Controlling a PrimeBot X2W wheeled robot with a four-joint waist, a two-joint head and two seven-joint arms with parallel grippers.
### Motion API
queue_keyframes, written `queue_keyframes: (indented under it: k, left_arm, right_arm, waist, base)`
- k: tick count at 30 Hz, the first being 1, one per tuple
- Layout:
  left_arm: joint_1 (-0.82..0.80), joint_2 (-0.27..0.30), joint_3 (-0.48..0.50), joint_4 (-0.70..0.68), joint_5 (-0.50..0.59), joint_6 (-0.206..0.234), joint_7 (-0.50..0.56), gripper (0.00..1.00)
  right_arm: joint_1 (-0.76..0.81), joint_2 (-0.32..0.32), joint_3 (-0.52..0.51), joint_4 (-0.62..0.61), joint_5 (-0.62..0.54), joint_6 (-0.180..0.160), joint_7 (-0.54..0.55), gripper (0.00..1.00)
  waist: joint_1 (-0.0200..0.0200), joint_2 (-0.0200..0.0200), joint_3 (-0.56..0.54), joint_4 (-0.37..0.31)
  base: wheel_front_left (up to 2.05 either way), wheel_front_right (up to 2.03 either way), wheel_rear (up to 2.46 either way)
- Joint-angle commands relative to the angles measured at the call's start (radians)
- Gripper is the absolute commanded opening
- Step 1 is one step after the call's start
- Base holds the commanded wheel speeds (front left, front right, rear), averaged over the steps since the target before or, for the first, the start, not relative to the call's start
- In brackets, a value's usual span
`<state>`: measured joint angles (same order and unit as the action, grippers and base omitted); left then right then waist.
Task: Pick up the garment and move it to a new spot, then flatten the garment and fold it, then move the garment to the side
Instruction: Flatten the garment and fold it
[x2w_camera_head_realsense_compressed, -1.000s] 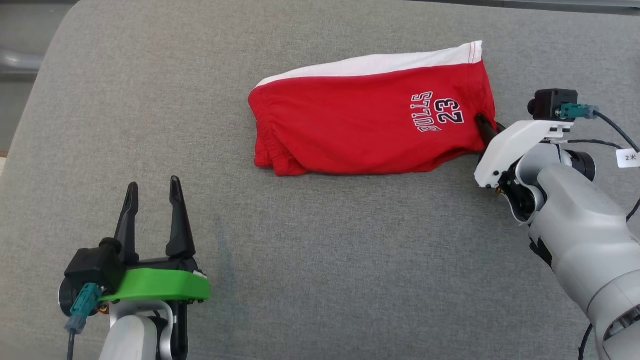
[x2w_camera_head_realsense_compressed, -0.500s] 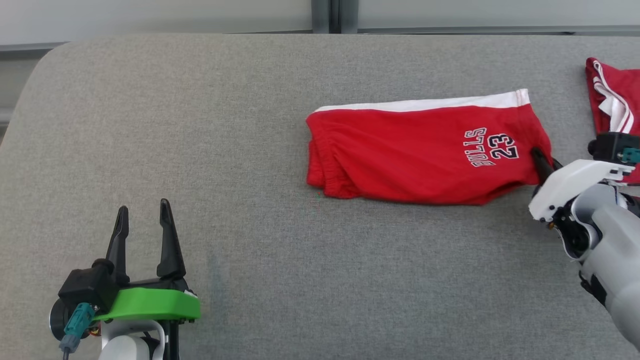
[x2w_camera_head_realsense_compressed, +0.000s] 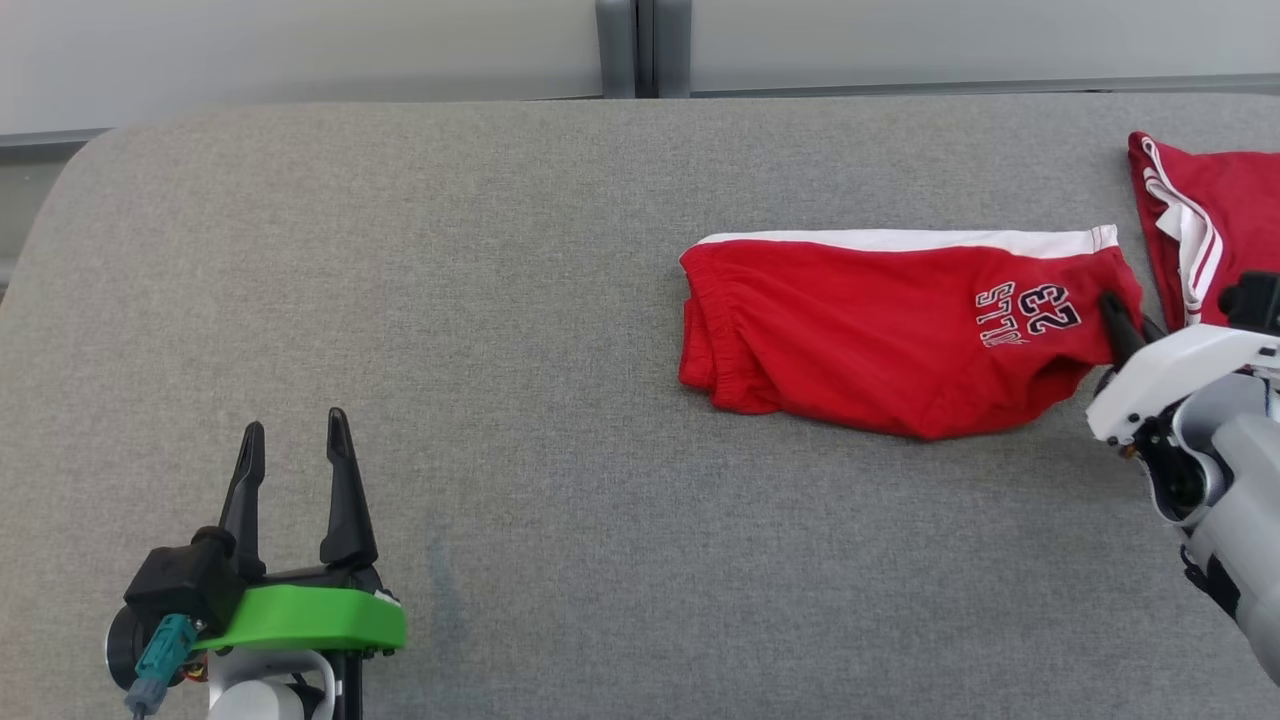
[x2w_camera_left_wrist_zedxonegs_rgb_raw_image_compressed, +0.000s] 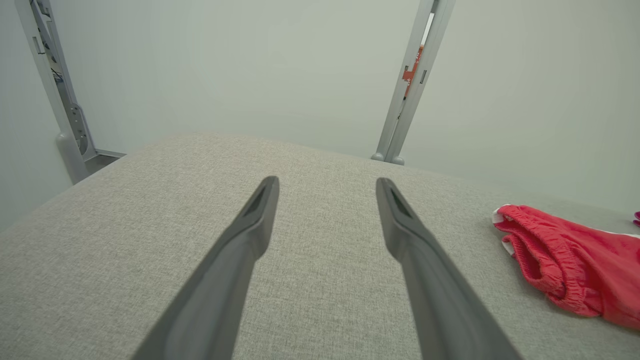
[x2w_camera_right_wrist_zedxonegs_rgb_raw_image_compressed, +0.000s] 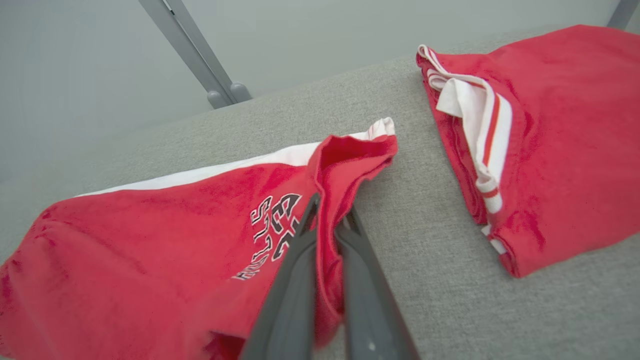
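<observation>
The garment, folded red shorts with a white side stripe and a "BULLS 23" print, lies on the grey padded table right of centre. My right gripper is shut on its right hem. In the right wrist view the two fingers pinch a raised fold of the red fabric. At the lower left my left gripper stands open over bare table, far from the shorts. In the left wrist view its fingers are spread, with the shorts' waistband off to the right.
A second red garment with white and red stripes lies at the table's far right, close to the held hem, seen folded in the right wrist view. A pale wall and a grey metal post stand behind the table's far edge.
The head camera has turned, bringing the table's far edge and the second garment into view. The right gripper has drawn the shorts rightward, close to that garment. The left gripper stays open.
</observation>
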<state>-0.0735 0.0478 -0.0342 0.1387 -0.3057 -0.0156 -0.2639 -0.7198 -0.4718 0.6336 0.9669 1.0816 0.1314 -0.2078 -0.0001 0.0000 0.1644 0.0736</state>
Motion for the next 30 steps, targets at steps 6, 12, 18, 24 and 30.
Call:
queue_keyframes:
  k: [6,12,18,24,30]
  left_arm:
    - [0.017,0.006,-0.007,-0.002,-0.006,0.007,0.000,1.00]
    - [0.022,0.006,-0.015,-0.001,-0.016,0.012,0.000,1.00]
    - [0.024,0.006,-0.024,-0.006,-0.026,0.017,0.000,1.00]
    - [0.013,0.006,-0.043,-0.004,-0.039,0.020,0.000,1.00]
    - [0.003,0.006,-0.056,-0.002,-0.044,0.027,0.000,1.00]
  right_arm:
    - [-0.041,0.058,0.045,-0.072,-0.022,-0.002,-0.020,0.00]
    - [-0.065,0.117,0.097,-0.136,-0.044,-0.002,-0.025,0.00]
    - [-0.065,0.180,0.142,-0.163,-0.055,-0.002,-0.018,0.00]
    - [-0.052,0.237,0.177,-0.129,-0.068,-0.002,-0.023,0.00]
    - [-0.024,0.269,0.213,-0.089,-0.075,-0.002,-0.029,0.00]
  waist:
    - [0.0001,0.0000,-0.017,0.011]
    - [0.0001,0.0000,-0.025,0.034]
    - [0.0001,0.0000,-0.024,0.069]
    - [0.0001,0.0000,-0.010,0.107]
    - [0.0001,0.0000,-0.003,0.130]
  base:
    - [0.00,0.00,0.00]
    - [0.00,0.00,0.00]
    - [0.00,0.00,0.00]
    - [0.00,0.00,0.00]
    - [0.00,0.00,0.00]
